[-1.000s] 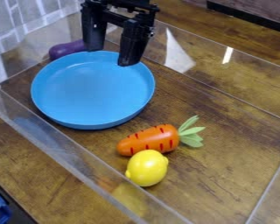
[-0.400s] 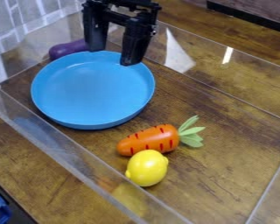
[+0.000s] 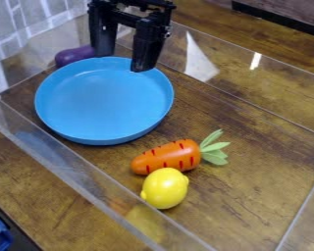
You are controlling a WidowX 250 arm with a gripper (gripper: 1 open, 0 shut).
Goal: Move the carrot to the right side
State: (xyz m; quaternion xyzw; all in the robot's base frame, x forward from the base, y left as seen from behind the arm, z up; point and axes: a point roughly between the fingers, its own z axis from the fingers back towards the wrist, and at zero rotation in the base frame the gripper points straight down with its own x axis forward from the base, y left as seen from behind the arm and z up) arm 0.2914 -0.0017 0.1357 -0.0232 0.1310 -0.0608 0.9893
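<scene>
Tool (image 3: 126, 57) found wide, nothing gripped, at the blue plate's (image 3: 103, 101) far edge. Carrot (image 3: 168, 157) lies on the bench (image 3: 251, 201), nearer the camera than the plate, beside the lemon (image 3: 165, 188); contact between them appears likely.

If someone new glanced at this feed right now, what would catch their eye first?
Probably the big bright blue plate left of centre, with the black gripper over its far edge, fingers apart. Next, the orange carrot with its green leafy top, lying on the wood nearer the camera than the plate, and the vivid yellow lemon right beside it, nearer still.
</scene>
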